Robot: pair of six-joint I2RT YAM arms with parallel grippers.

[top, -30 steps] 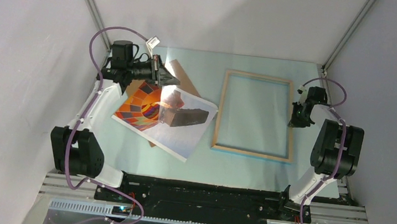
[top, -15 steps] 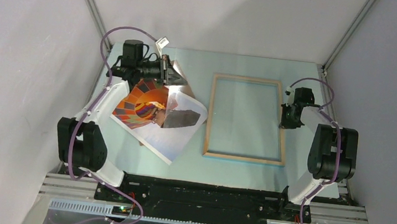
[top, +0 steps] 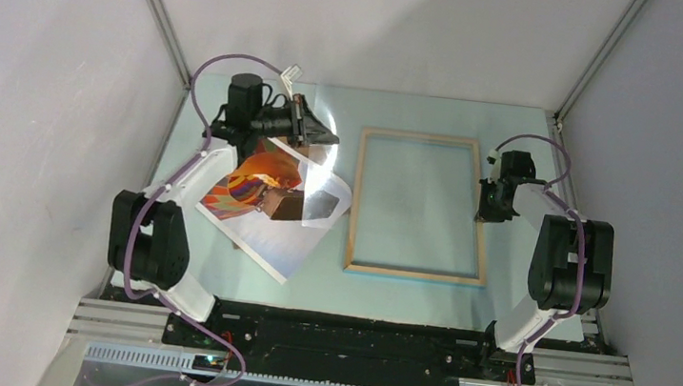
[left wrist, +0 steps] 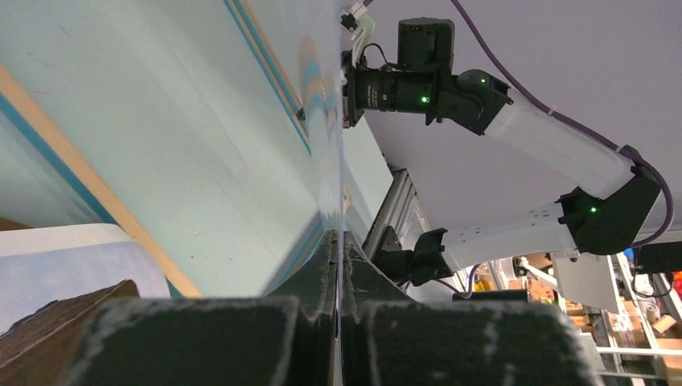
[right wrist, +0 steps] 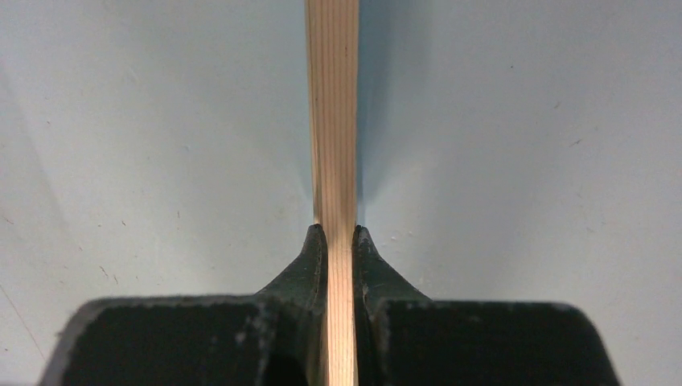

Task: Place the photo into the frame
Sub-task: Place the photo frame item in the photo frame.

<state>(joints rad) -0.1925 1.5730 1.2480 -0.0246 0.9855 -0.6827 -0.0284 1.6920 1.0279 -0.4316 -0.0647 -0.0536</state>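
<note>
The photo [top: 266,233], an orange balloon print with a dark basket, lies on the table at the left; its pale sky also shows in the left wrist view [left wrist: 72,257]. My left gripper [top: 329,137] is above the photo's far corner, shut on a thin clear glossy sheet [left wrist: 339,161] seen edge-on between the jaws. The frame [top: 415,273], wood side up, lies flat at the centre right, and its rail crosses the left wrist view [left wrist: 80,165]. My right gripper [top: 488,204] is shut on the frame's right rail [right wrist: 331,121].
A sliver of brown board [top: 239,242] pokes out under the photo's near-left edge. Grey walls close in on the left, back and right. My right arm [left wrist: 547,145] stands at the table's right edge.
My right gripper has dragged the frame leftward and squared it. My left gripper has moved right with the clear sheet, and the photo has turned slightly and shifted left.
</note>
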